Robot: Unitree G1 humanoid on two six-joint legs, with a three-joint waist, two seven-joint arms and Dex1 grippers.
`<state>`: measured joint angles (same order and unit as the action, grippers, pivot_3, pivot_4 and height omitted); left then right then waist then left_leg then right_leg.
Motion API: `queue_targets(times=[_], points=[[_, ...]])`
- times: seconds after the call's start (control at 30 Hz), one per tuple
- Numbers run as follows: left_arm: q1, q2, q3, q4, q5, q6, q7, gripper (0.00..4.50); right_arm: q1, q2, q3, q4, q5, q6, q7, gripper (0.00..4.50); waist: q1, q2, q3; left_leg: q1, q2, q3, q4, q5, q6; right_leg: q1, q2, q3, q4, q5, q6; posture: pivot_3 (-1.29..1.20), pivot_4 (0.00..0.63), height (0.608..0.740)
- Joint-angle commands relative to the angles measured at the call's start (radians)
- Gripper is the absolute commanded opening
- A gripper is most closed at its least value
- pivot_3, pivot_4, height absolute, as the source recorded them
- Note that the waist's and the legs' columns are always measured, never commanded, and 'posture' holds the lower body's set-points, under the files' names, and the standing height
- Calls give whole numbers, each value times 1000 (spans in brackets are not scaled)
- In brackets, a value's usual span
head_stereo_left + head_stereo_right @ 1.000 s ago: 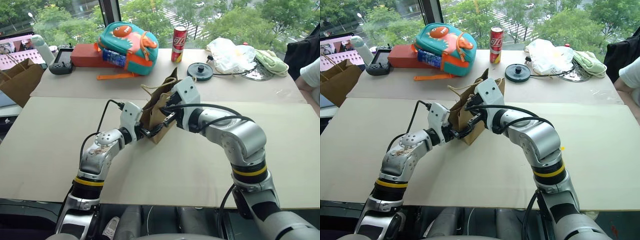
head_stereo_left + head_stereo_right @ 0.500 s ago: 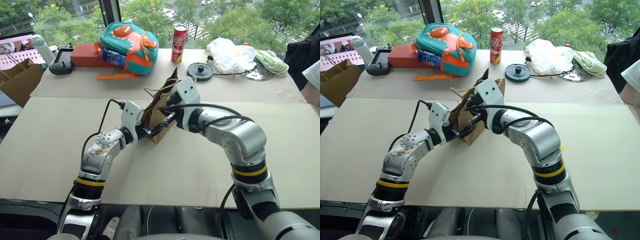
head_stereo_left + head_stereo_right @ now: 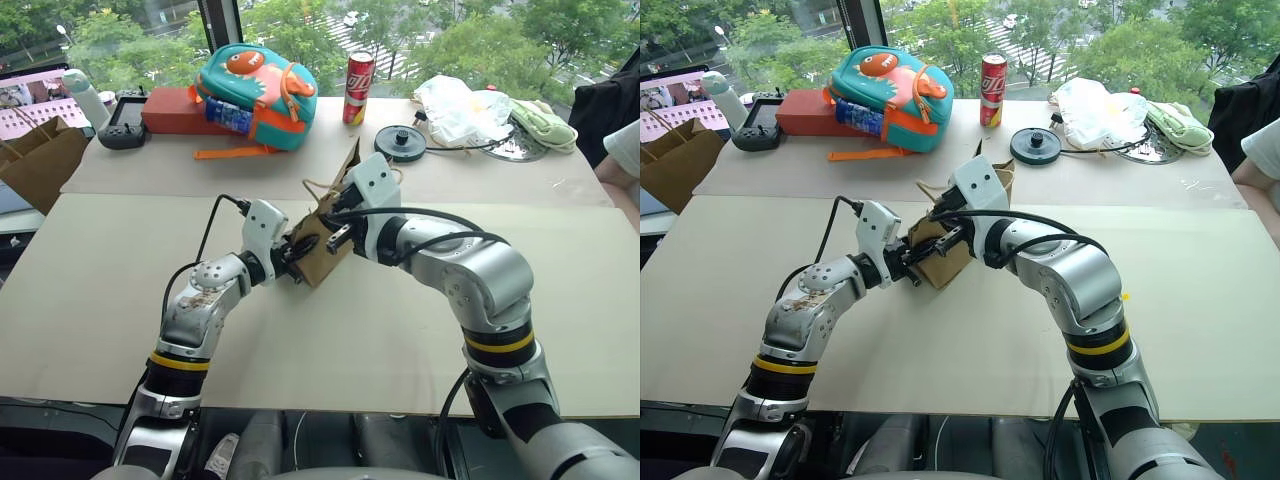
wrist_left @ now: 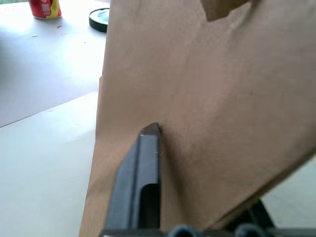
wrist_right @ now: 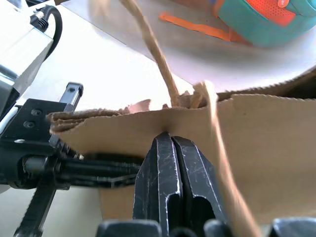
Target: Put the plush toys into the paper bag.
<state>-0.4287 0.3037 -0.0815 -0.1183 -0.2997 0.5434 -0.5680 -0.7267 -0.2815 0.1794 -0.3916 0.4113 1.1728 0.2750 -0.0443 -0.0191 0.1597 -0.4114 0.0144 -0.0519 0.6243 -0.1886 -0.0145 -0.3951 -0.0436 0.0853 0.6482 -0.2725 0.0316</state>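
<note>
Two grippers (image 3: pixel 300 250) (image 3: pixel 335 238) at the paper bag (image 3: pixel 322 255); backpack (image 3: pixel 255 83), can (image 3: pixel 358 87) behind

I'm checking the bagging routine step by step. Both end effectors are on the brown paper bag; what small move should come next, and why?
Probably finish closing the left end effector, then draw the two end effectors apart to spread the mouth. The left end effector is still closing on a wall and the right end effector is shut on a wall of the brown kraft paper bag with beige cord handles, which looks flattened, its mouth barely open. I see no plush toy in these views, and one would need a wider opening.

Two paper bags (image 3: pixel 325 245) (image 3: pixel 38 160), one backpack (image 3: pixel 255 95), one red can (image 3: pixel 358 87), two pincers (image 3: pixel 908 270) (image 3: pixel 952 240).
</note>
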Motion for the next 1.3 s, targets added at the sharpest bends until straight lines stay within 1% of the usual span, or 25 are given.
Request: queue_targets(times=[0.03, 0.33, 0.6, 0.8, 0.97, 1.03, 1.1, 1.13, 1.2, 1.23, 1.3], points=[[-12, 1, 1, -30, -4, -23, -10, 32, -3, 6, -27, -44, 3, 4, -3, 0, 0, 0, 0, 0, 0, 0, 0, 0, 0, 0, 0, 0, 0, 0, 0, 0, 150, 739], [-19, 3, -8, -5, 13, -13, -1, 32, -3, 5, -31, -41, 1, 4, -4, 0, 0, 0, 0, 0, 0, 0, 0, 0, 0, 0, 0, 0, 0, 0, 0, 0, 150, 739], [-26, -5, -3, 16, 4, -45, -19, 32, 3, -4, -38, -52, 4, 9, -1, 0, 0, 0, 0, 0, 0, 0, 0, 0, 0, 0, 0, 0, 0, 0, 0, 0, 150, 739], [-34, -14, 13, 40, 8, -36, 4, 32, 53, -77, -56, -172, 48, -16, 78, 0, 2, 0, 0, -1, 0, 0, 0, 0, 0, 0, 0, 0, -1, 0, 0, 0, 150, 739], [-39, -16, 18, 58, 3, -38, 2, 32, 108, -145, -147, -272, 113, -28, 151, 0, 2, 0, 0, 0, 0, 0, 0, 0, 0, 1, 0, 0, -1, 0, 0, 0, 150, 739], [-38, -19, 20, 59, -1, -38, 2, 32, 131, -169, -186, -303, 147, -41, 186, 0, 1, 0, 0, 1, 0, -1, 0, 0, 0, 3, 0, 0, -1, 0, 0, 0, 150, 739], [-37, -19, 27, 59, -13, -39, -8, 32, 181, -230, -267, -336, 206, -87, 277, 0, 2, 0, 0, 2, 0, 0, 0, 0, 0, 3, 0, 0, -1, 0, 0, 0, 150, 739], [-36, -13, 37, 60, -25, -37, -21, 32, 218, -291, -315, -340, 232, -118, 352, 0, 2, 0, 0, 2, 0, -1, 0, 0, 0, 4, 0, -1, -2, 0, 0, 0, 150, 739], [-35, 0, 48, 63, -35, -39, -38, 32, 272, -379, -370, -339, 265, -163, 454, 0, 5, 0, 0, 1, -1, 0, 0, 0, 0, 5, 0, -1, -4, 0, 1, 0, 150, 739], [-32, 14, 53, 63, -46, -44, -64, 32, 306, -413, -406, -337, 307, -188, 524, 0, 5, 0, 0, 2, -1, 0, 0, 0, 0, 5, 0, -1, -4, 0, 1, 0, 150, 739], [-25, 46, 62, 66, -68, -57, -131, 32, 352, -438, -477, -304, 399, -223, 627, 0, 4, -1, 0, 2, -1, 0, 0, 0, 0, 6, 0, -1, -5, 0, 1, 0, 150, 739]])
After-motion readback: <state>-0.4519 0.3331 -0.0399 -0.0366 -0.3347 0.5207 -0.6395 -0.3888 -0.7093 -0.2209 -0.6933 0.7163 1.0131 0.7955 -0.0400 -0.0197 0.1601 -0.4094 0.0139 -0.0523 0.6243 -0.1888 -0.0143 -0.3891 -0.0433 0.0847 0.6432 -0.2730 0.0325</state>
